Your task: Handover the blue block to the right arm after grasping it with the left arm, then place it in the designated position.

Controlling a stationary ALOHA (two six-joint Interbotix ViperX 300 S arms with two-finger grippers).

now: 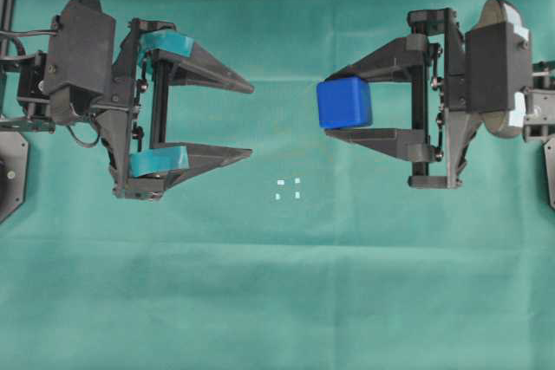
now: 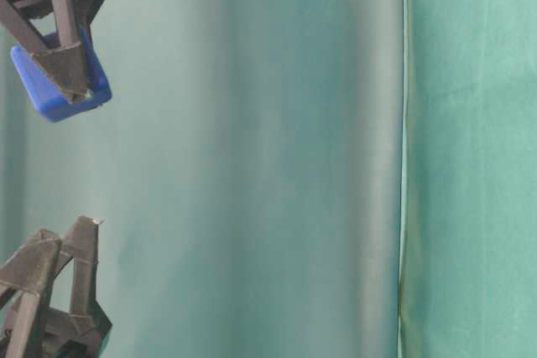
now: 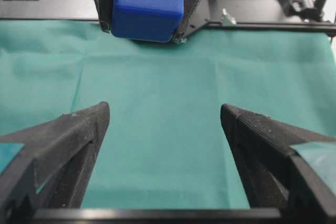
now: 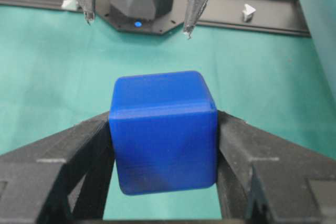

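1. Green cloth (image 1: 277,301) covers the whole table in the overhead view. We see the left gripper (image 1: 251,120) on the left side, its two teal-padded fingers spread wide with nothing between them. On the right, the right gripper (image 1: 328,103) clamps the blue block (image 1: 344,102) between its all-black fingertips. The two grippers face each other, well apart. Four small white marks (image 1: 288,189) forming a square lie on the cloth between the grippers, nearer the bottom edge of the view than either one, with nothing on them.

2. From table level, we see the block (image 2: 54,94) at the upper left, pinched at the tip of a black finger (image 2: 63,60) of the right gripper. The tips of the left gripper's fingers (image 2: 80,245) show at the lower left, apart from the block.

3. In the left wrist view, we look out between the left gripper's (image 3: 165,116) two fingers, parted wide over bare cloth. Ahead, at the top of the view, the block (image 3: 148,4) sits squeezed between the right gripper's fingertips, above the cloth.

4. In the right wrist view, the block (image 4: 164,132) fills the middle, gripped on both sides by the right gripper's fingers (image 4: 79,150). Beyond it we see the two pointed tips of the left gripper (image 4: 137,27), apart and empty.
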